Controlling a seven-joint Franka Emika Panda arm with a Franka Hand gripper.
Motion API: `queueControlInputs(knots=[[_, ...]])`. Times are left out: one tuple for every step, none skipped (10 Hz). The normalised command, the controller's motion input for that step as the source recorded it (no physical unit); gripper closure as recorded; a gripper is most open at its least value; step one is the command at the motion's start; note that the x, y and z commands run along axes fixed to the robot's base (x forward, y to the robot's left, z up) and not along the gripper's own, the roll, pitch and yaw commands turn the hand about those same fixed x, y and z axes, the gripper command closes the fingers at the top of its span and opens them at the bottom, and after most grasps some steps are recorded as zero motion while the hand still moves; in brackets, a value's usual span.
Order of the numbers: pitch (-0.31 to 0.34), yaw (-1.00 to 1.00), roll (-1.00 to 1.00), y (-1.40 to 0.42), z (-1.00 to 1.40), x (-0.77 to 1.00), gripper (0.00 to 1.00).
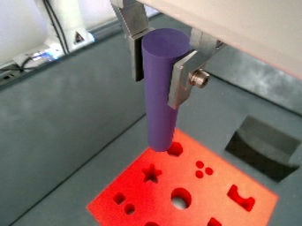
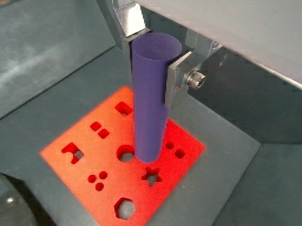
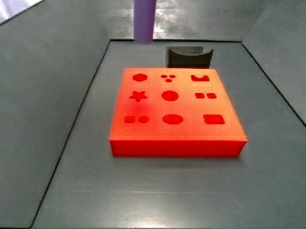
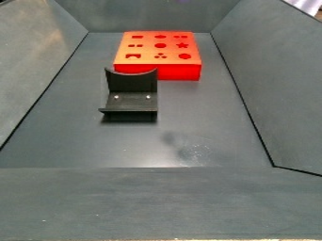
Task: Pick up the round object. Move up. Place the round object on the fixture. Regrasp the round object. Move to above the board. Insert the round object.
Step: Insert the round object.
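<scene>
While the gripper [image 1: 163, 55] hangs well above the board [image 3: 174, 112], its two flat silver fingers [image 1: 183, 78] are clamped on the upper end of the purple peg [image 1: 160, 88], which points straight down, its lower end clear of the red surface. In both wrist views the peg's tip hovers over the board's hole pattern, near a round hole [image 2: 126, 154] and the star [image 2: 151, 176]; I cannot tell which opening it sits over exactly. In a side view only the peg's lower stretch [image 3: 143, 20] shows at the top edge, above the board's far end, close to the black holder [image 3: 191, 56]. That holder [image 4: 130, 94] stands empty, just beside the board.

The risk, as I see it, lies in alignment: if the tip comes down a little off the round hole, it would land on the red face or catch the star's edge, and the long peg could tilt or slide in the grip. A slightly crooked hold would make it jam partway in.
</scene>
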Motion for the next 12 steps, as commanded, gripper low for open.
queueControlInputs(knots=[[-0.079,-0.27,-0.25,0.15,-0.59,0.09,1.0],[-0.021,-0.29,-0.24,0.01,-0.59,0.32,1.0],[0.0,-0.38,-0.26,0.0,-0.49,0.6,1.0],[-0.001,-0.43,-0.29,0.0,-0.35,0.57,1.0],[-0.003,-0.45,-0.26,0.0,-0.42,0.56,1.0],[-0.024,-0.53,-0.15,0.0,-0.63,0.59,1.0],[-0.073,-0.52,-0.11,0.0,-0.65,0.45,1.0],[-0.111,-0.48,-0.14,0.05,-0.54,0.23,1.0],[-0.023,-0.32,-0.12,0.19,-0.29,0.0,1.0],[0.0,-0.22,-0.12,0.2,-0.18,0.0,1.0],[0.0,-0.2,-0.11,0.19,-0.2,0.0,1.0],[-0.016,-0.15,-0.18,0.07,-0.26,0.0,1.0]])
